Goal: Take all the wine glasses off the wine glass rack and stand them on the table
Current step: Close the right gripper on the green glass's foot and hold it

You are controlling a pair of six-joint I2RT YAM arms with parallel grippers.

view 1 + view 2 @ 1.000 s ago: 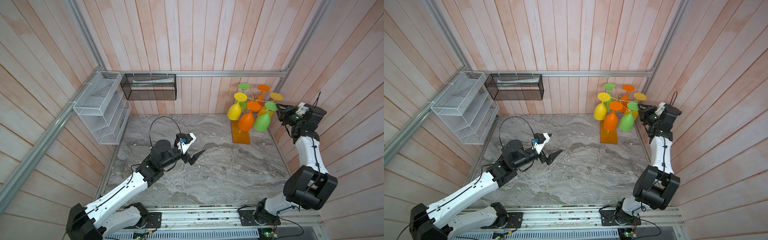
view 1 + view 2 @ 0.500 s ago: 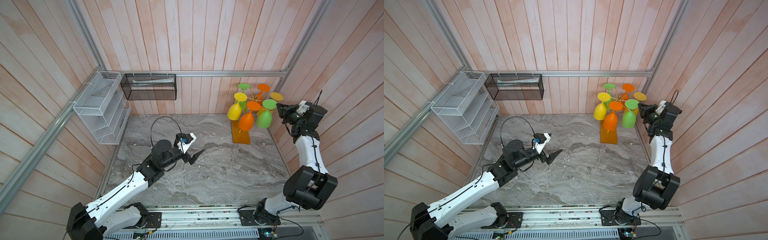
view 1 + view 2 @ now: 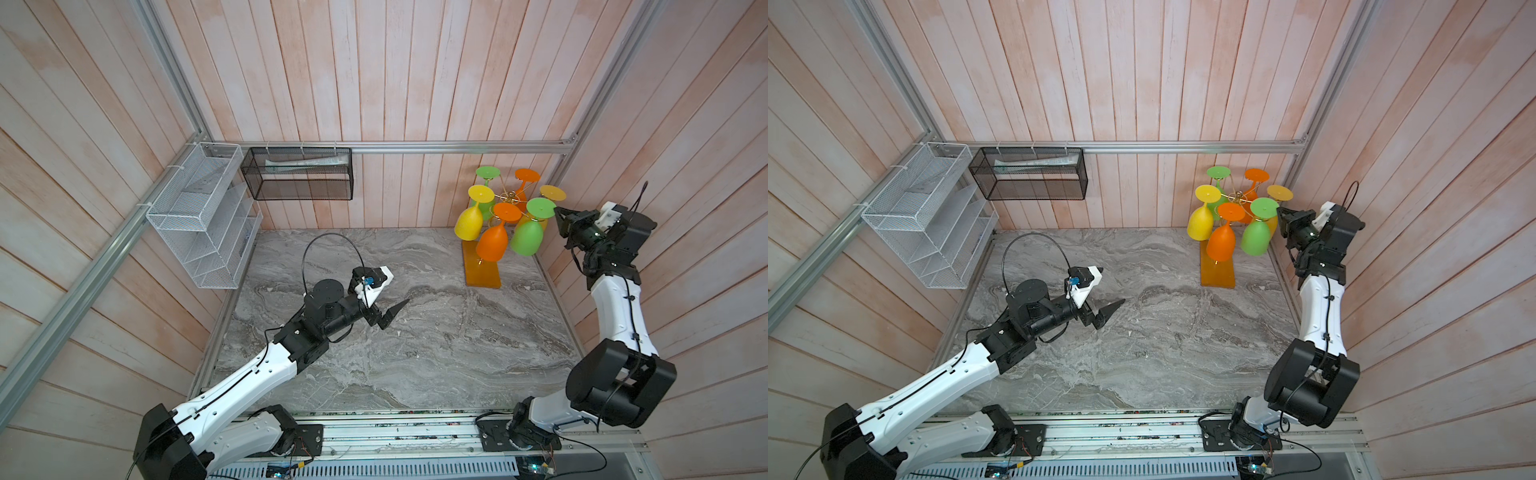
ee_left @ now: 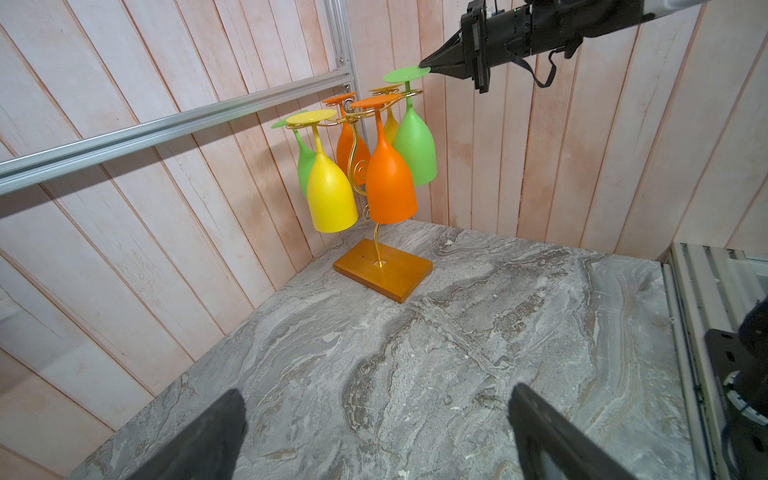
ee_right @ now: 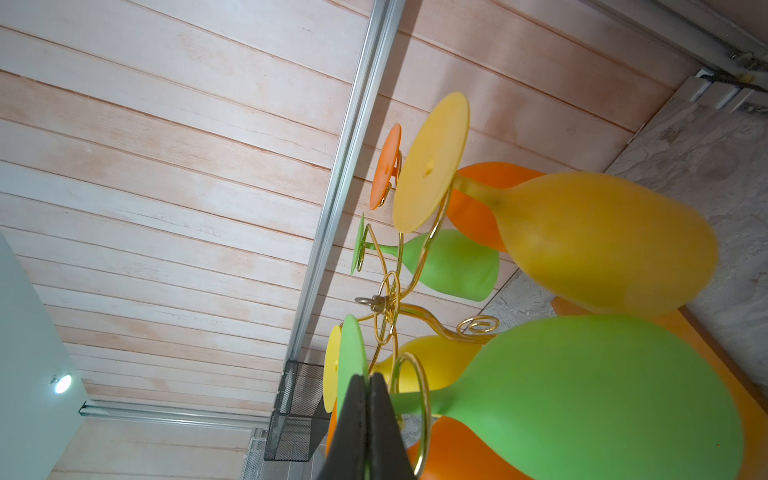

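The wine glass rack [image 3: 482, 270] [image 3: 1217, 272] [image 4: 382, 268] [image 5: 386, 307] stands in the far right corner, gold wire on an orange-brown base. Several coloured glasses hang upside down from it. The green wine glass [image 3: 527, 237] [image 3: 1255, 237] [image 4: 414, 145] [image 5: 582, 395] hangs on the front right arm. My right gripper [image 3: 557, 210] [image 3: 1280, 211] [image 4: 424, 65] [image 5: 366, 380] is shut on the edge of that glass's round foot, whose stem still sits in the wire loop. My left gripper [image 3: 395, 314] [image 3: 1111, 313] [image 4: 376, 392] hovers open and empty over the middle of the table.
An orange glass [image 3: 492, 243] and a yellow glass [image 3: 469, 224] hang close beside the green one. On the far wall hang a black mesh basket [image 3: 297, 178] and, on the left wall, a white wire organiser [image 3: 203, 216]. The right wall is just behind the right arm.
The right gripper has closed its jaws on the green glass's foot, and the glass has shifted slightly. The left arm has stayed where it was.
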